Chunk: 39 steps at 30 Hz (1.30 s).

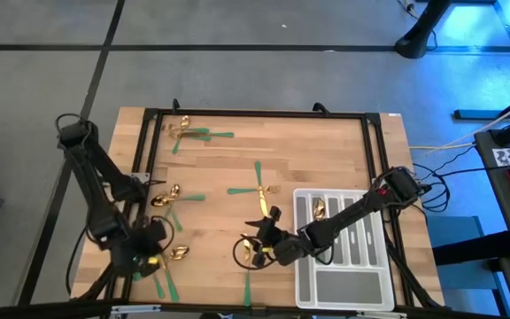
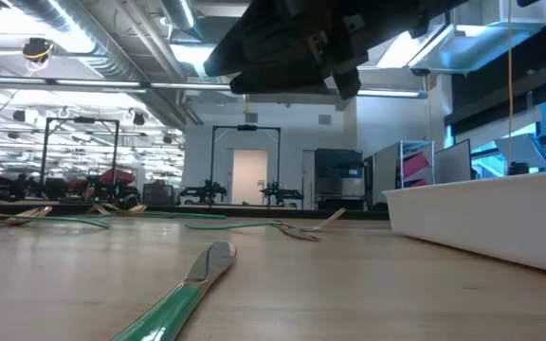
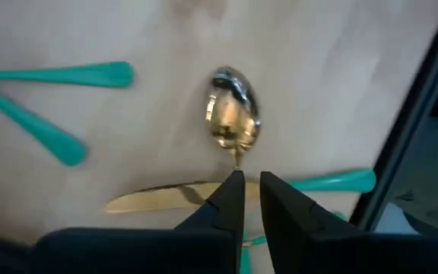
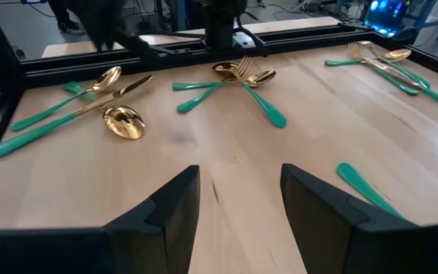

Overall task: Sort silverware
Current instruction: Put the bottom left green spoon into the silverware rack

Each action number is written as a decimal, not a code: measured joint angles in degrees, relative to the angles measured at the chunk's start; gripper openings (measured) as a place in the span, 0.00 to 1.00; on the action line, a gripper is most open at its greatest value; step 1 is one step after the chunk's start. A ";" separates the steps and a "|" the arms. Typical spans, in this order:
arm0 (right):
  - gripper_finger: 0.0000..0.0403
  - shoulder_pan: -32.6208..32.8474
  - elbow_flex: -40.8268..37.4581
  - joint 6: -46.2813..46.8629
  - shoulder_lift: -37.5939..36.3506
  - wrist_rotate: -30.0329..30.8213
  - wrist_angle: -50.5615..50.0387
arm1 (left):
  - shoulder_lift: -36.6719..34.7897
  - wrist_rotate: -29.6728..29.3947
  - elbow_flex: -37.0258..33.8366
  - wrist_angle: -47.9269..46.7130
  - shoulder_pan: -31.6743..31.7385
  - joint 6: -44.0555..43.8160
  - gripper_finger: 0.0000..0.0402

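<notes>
Silverware with gold heads and green handles lies in clusters on the wooden table (image 1: 326,151). My left gripper (image 1: 149,255) (image 3: 251,183) hangs at the near left, pointing steeply down, its fingers almost together. It is over a spoon (image 3: 233,118) (image 4: 124,122) whose handle crosses a knife (image 3: 158,199). My right gripper (image 1: 257,246) (image 4: 238,194) stands open above the near middle of the table, beside the tray (image 1: 343,282), with nothing between its fingers. A knife (image 2: 192,284) lies near the front edge. My left gripper: the spoon's neck (image 3: 238,161) runs up to one fingertip (image 3: 233,186), and a green handle shows again through the narrow gap farther back. Whether the fingers touch the spoon I cannot tell. The spoon's bowl rests on the table.
More silverware lies at the far left (image 1: 193,135), the left (image 1: 171,197) and the middle (image 1: 259,186). The pale divided tray (image 2: 482,213) holds a gold piece (image 1: 319,208) in a far slot. A black frame (image 1: 264,113) rims the table.
</notes>
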 joint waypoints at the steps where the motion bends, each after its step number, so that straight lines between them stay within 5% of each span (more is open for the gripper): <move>1: 0.46 -0.02 0.00 -0.02 0.00 -0.02 0.02 | 0.51 -1.25 -0.60 1.40 -1.39 -1.11 0.07; 6: 0.46 0.02 0.00 -0.02 0.00 -0.34 0.02 | 3.48 -6.84 -3.38 6.10 -4.63 -5.78 0.09; 10: 0.46 0.02 0.00 -0.06 0.00 -1.28 -0.27 | 5.55 -9.79 -4.74 7.31 -4.13 -8.46 0.20; 20: 0.46 0.00 0.00 -0.39 0.00 -1.53 -0.46 | 9.34 -1.04 -4.81 8.07 -3.43 7.73 0.53; 39: 0.46 0.00 0.00 -0.02 0.00 -1.53 -0.48 | 17.73 -0.57 -4.76 14.02 3.67 19.78 0.55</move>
